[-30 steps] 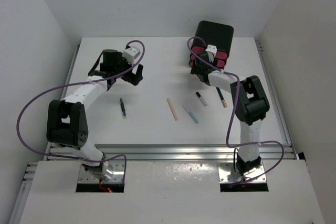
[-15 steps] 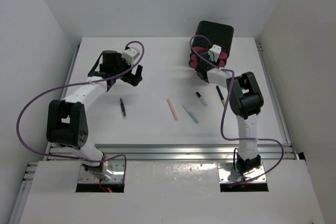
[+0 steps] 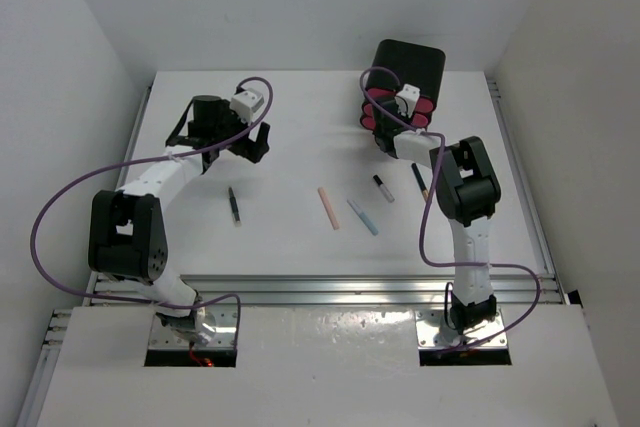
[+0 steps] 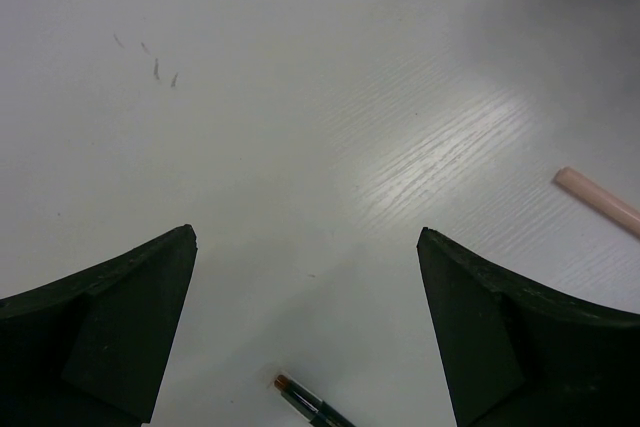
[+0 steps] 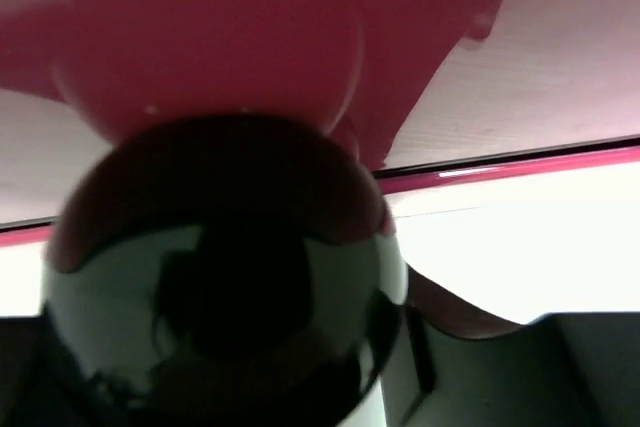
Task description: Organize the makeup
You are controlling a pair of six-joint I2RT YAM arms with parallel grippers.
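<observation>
White tabletop (image 3: 290,162) holds five loose pieces, none stowed that I can see. The left fingers (image 4: 120,307) hang spread and empty near a black pencil (image 3: 234,205). Rightward lie a pink stick (image 3: 328,207), a blue stick (image 3: 363,217), a black-and-white liner (image 3: 384,188) and a gold-tipped black pencil (image 3: 421,182). The right fingers (image 3: 392,123) sit close against a shiny knob (image 5: 225,267) on a pink drawer (image 5: 250,27) of the black box (image 3: 412,62); whether they grip it cannot be told. Most of the sorting seems left.
</observation>
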